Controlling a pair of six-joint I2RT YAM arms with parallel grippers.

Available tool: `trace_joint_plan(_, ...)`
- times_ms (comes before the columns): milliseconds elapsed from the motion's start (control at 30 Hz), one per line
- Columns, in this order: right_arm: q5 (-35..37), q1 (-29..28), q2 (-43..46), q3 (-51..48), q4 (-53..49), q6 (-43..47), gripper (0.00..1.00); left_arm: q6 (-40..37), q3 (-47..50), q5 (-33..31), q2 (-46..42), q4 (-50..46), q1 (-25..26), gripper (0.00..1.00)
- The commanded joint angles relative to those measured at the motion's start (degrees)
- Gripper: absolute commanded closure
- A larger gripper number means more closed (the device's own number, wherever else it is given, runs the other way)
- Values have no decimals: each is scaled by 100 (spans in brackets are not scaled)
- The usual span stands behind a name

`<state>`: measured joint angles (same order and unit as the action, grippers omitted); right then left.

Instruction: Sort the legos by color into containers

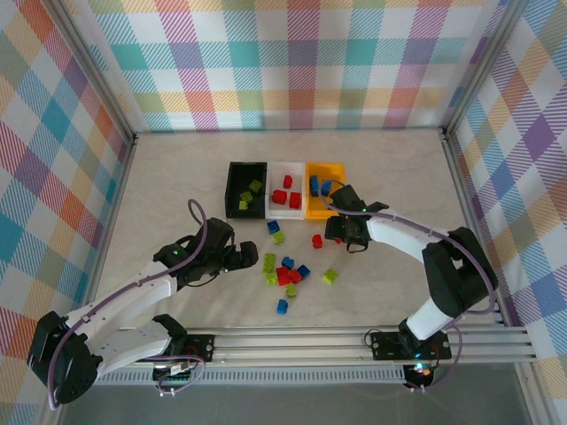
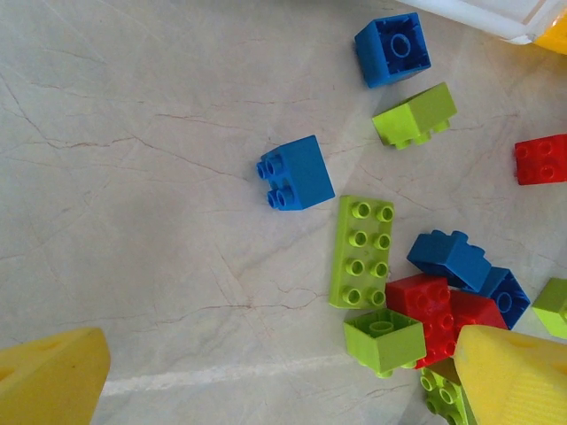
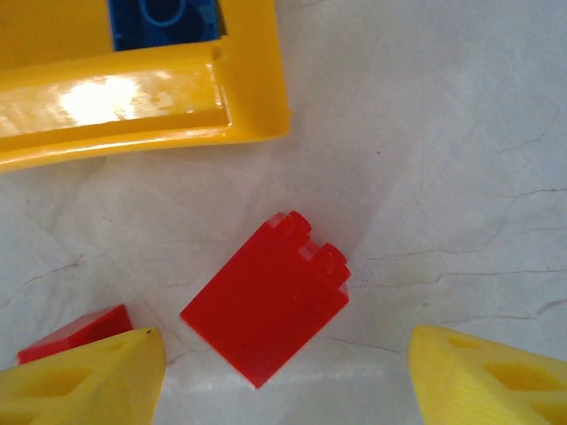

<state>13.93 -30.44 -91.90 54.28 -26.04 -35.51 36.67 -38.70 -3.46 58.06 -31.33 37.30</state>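
Loose legos [image 1: 285,270] are lying on the counter [image 1: 177,177], near the black bin [image 1: 231,190], white bin [image 1: 285,215] and yellow bin [image 1: 321,215]. Right claw [image 3: 285,336] is hovering spread over a red brick [image 3: 266,297]; left claw [image 2: 282,341] is hanging spread at the pile's edge.

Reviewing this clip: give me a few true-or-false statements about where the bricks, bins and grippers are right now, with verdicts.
1. The black bin holds green bricks. True.
2. The white bin holds blue bricks. False: it holds red bricks.
3. The right gripper is open over a red brick lying on the table. True.
4. The left gripper is shut on a blue brick. False: it is open and holds nothing.
5. Every brick is in a bin. False: a loose cluster lies on the table.
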Motion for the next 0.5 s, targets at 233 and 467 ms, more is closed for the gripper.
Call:
trace_joint_plan(233,145,121,-590,259,299,-479,32,89,134,127,-68,5,-82,0)
trace_joint_plan(467,47,240,-651,194,406,-405,49,82,163,162,-49,38,-93,0)
